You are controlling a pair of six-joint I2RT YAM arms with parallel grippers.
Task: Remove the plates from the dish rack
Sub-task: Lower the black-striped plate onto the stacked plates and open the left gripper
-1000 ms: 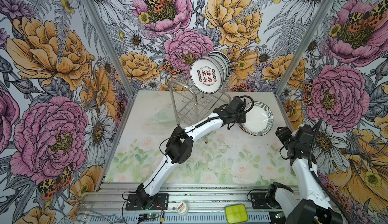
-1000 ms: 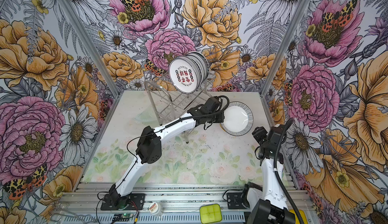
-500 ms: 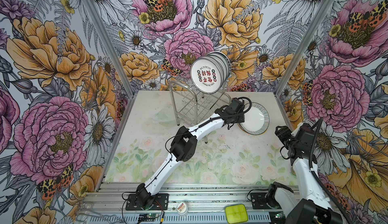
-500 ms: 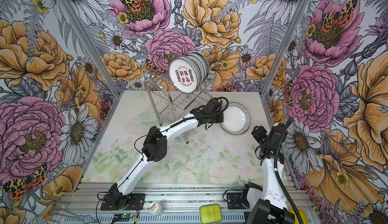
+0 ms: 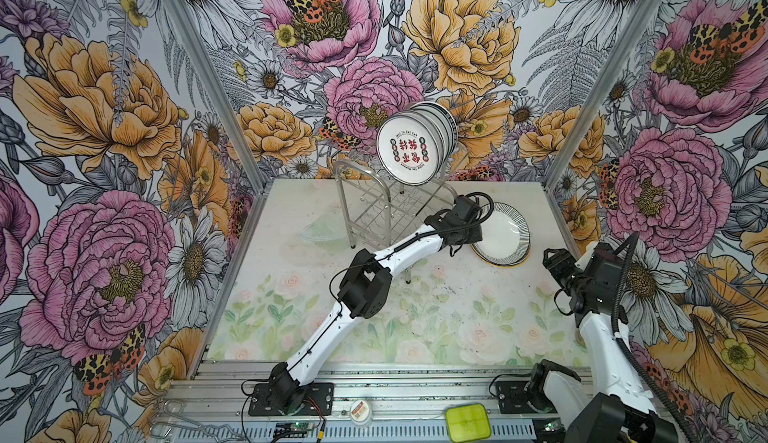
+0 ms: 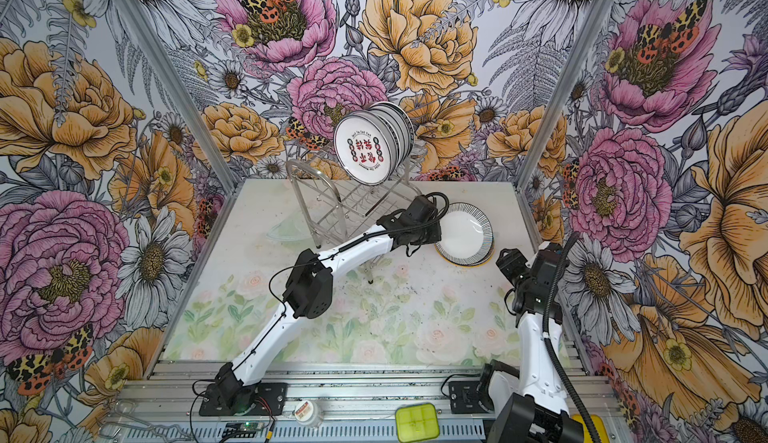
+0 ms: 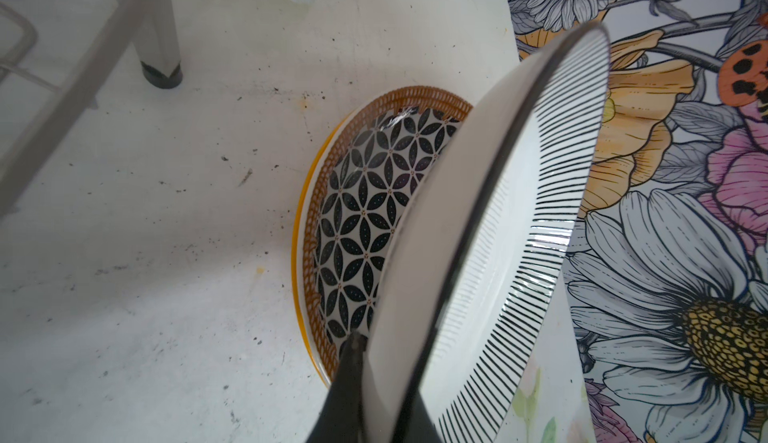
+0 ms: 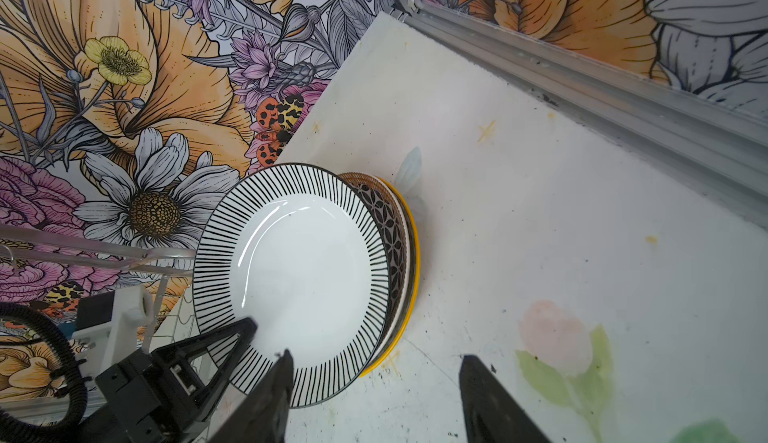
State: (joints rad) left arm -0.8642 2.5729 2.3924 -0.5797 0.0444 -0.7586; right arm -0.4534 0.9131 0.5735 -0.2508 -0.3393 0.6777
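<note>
My left gripper (image 5: 469,233) (image 7: 382,358) reaches across to the back right and is shut on the rim of a white plate with a black striped rim (image 5: 505,233) (image 6: 467,231) (image 8: 307,270). That plate hangs tilted over a stack on the table, whose top plate has a black lattice pattern (image 7: 365,220) (image 8: 397,237); a yellow-rimmed plate (image 8: 413,262) lies under it. Several more plates (image 5: 409,150) (image 6: 365,150) stand upright in the top tier of the dish rack (image 5: 370,208) (image 6: 324,208); the front one bears red characters. Beside the stack, my right gripper (image 5: 555,262) (image 8: 378,358) is open and holds nothing.
A clear glass dish (image 5: 322,229) lies on the table left of the rack. The floral right wall (image 5: 623,212) stands close behind the stack. A lime green box (image 5: 467,420) and a small round tin (image 5: 360,412) sit on the front rail.
The left arm has moved only slightly, and the striped plate still hangs tilted over the stack. The right arm has barely moved.
</note>
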